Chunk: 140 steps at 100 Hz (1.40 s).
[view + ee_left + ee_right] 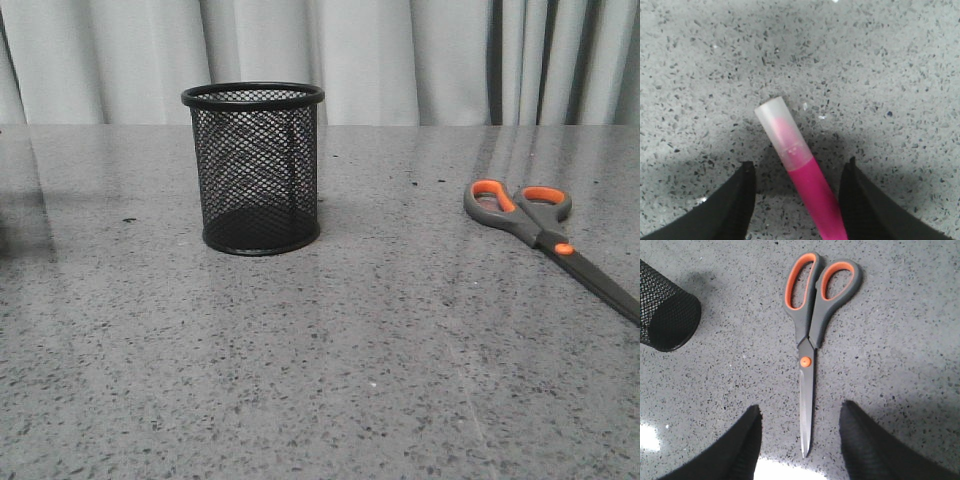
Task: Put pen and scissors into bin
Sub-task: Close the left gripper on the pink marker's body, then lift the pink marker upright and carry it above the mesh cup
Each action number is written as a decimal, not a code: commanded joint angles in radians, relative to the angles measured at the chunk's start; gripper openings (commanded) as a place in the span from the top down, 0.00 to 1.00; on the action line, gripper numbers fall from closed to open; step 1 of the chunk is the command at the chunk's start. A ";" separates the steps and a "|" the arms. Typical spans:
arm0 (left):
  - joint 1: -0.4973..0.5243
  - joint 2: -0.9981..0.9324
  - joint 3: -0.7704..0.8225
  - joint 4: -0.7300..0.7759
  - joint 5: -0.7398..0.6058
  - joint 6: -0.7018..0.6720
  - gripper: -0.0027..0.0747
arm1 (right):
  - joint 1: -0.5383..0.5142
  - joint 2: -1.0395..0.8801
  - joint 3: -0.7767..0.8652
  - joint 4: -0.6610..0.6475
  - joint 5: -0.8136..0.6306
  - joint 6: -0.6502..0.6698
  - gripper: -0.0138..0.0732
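The black mesh bin (254, 168) stands upright at the table's middle left; its base also shows in the right wrist view (665, 310). The scissors (545, 230) lie flat and closed at the right, handles toward the back. In the right wrist view the scissors (810, 335) lie with the blade tip between the fingers of my open right gripper (800, 412), which hovers above them. The pink pen (800, 172) lies on the table between the fingers of my open left gripper (797, 167), not touched. Neither gripper nor the pen shows in the front view.
The grey speckled table (330, 360) runs back to a pale curtain (400, 55). A dark shadow lies at the far left edge (20, 225).
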 commanded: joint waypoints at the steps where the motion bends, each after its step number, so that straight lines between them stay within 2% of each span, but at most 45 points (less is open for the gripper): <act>1: -0.008 -0.027 -0.031 -0.011 -0.018 -0.006 0.52 | -0.006 0.002 -0.037 0.012 -0.059 -0.014 0.47; 33: -0.008 -0.022 -0.031 -0.029 -0.020 -0.006 0.52 | -0.006 0.002 -0.037 0.012 -0.069 -0.014 0.47; 62: -0.008 0.012 -0.031 -0.029 0.024 -0.006 0.62 | -0.006 0.002 -0.037 0.012 -0.070 -0.014 0.47; 71: -0.008 0.012 -0.031 -0.029 0.024 -0.006 0.70 | -0.006 0.002 -0.037 0.012 -0.070 -0.014 0.47; 87: -0.008 0.012 -0.031 -0.029 0.034 -0.006 1.00 | -0.006 0.002 -0.037 0.012 -0.070 -0.014 0.47; 113: -0.022 -0.026 -0.031 -0.025 -0.002 0.000 0.99 | -0.006 0.002 -0.037 0.012 -0.070 -0.014 0.47; 140: -0.158 -0.244 -0.031 -0.047 -0.229 0.000 0.99 | -0.006 0.002 -0.037 0.012 -0.070 -0.014 0.47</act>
